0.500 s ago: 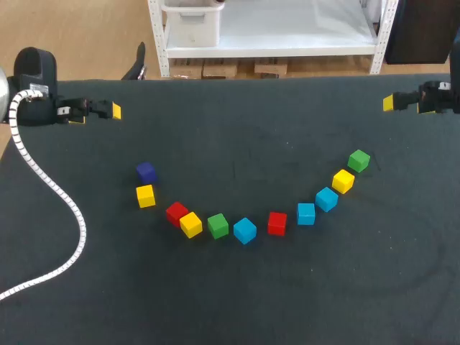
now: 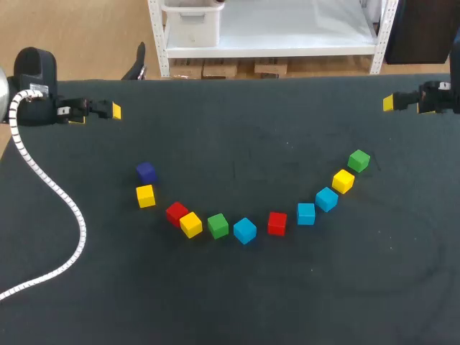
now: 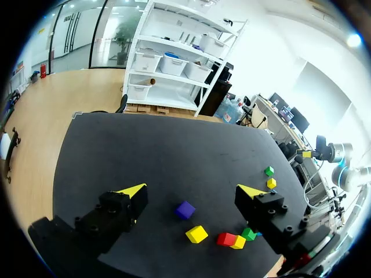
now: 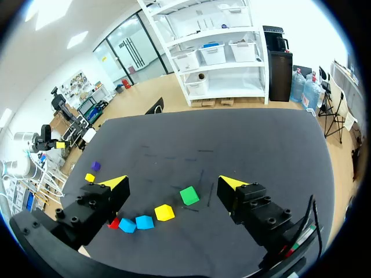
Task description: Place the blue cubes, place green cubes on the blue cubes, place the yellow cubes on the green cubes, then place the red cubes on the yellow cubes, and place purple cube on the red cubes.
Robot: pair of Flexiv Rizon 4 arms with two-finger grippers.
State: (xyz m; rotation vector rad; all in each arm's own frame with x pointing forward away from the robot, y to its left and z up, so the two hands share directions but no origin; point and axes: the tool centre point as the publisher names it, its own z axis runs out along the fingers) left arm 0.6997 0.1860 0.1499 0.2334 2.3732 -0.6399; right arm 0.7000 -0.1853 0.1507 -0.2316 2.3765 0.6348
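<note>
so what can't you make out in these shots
- left wrist view: blue cubes past the green cube are mostly hidden behind the left gripper finger
- right wrist view: red cube is half hidden by the right gripper finger
- head view: right arm is cut off by the edge

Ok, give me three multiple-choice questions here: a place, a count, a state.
1. The purple cube is: A. on another cube B. beside a yellow cube, at the row's end C. in a gripper
2. Blue cubes on the table: A. two B. three C. five
3. The left gripper and right gripper are: A. both open, empty B. both shut on cubes C. one shut
Key: 1B, it lies on the table; 2B, three in the row; 3A, spread wide, nothing between.
</note>
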